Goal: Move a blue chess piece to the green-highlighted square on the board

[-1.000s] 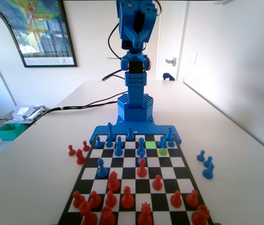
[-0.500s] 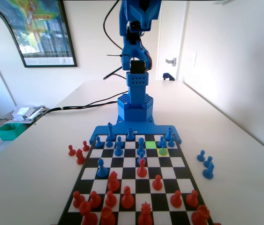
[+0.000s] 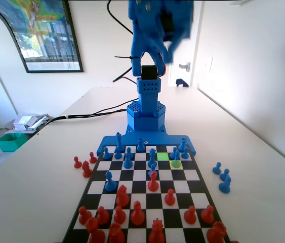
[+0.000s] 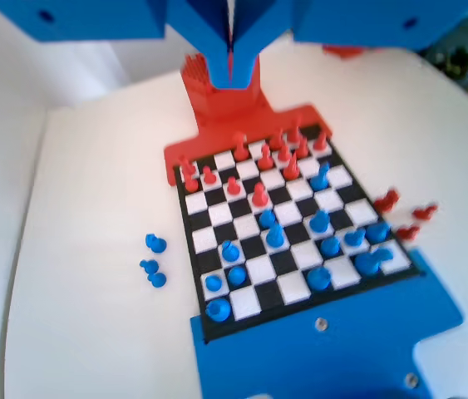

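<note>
**Position.** The blue chess piece (image 3: pixel 176 159) stands upright on the paler yellow-lime square (image 3: pixel 176 164), near the far right corner of the board (image 3: pixel 192 175) in the fixed view. The green-highlighted square (image 3: pixel 163 156) lies diagonally adjacent, one step left and one step farther. It appears bare. Other blue pieces (image 3: pixel 183 148) stand close by on the far side, and a blue pawn (image 3: pixel 152 158) stands just right of the green square.

**Gripper.** The gripper (image 4: pixel 232 75) hangs high above the board. In the wrist view its jaws appear pressed together with nothing between them, although the picture is blurred.

**Handling.** The piece is judged to be light, rigid plastic with a smooth and probably slippery surface. It is slim above a wider round base, so it tips easily if struck from the side.

**Grasp point.** Take hold around the narrow stem below the knob, which should stop the piece from slipping downward. Open the jaws before descending, and descend vertically to avoid the neighbouring pieces.
</note>
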`<state>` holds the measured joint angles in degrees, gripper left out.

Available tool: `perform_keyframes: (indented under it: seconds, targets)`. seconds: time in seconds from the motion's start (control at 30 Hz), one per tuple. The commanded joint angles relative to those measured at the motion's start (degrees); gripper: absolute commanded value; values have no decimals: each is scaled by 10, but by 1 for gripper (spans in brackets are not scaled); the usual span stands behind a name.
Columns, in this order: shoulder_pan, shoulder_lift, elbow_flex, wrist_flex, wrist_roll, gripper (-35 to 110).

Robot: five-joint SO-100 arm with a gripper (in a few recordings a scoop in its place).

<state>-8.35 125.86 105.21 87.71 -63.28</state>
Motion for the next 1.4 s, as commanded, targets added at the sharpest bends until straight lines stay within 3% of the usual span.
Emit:
perform_keyframes:
  seconds: [0.0, 0.53, 1.37]
  targets:
    - [-24, -17, 33, -34, 46, 1]
    - [-69, -134, 181, -202, 144, 7]
    - [-74, -277, 229, -356, 126, 9]
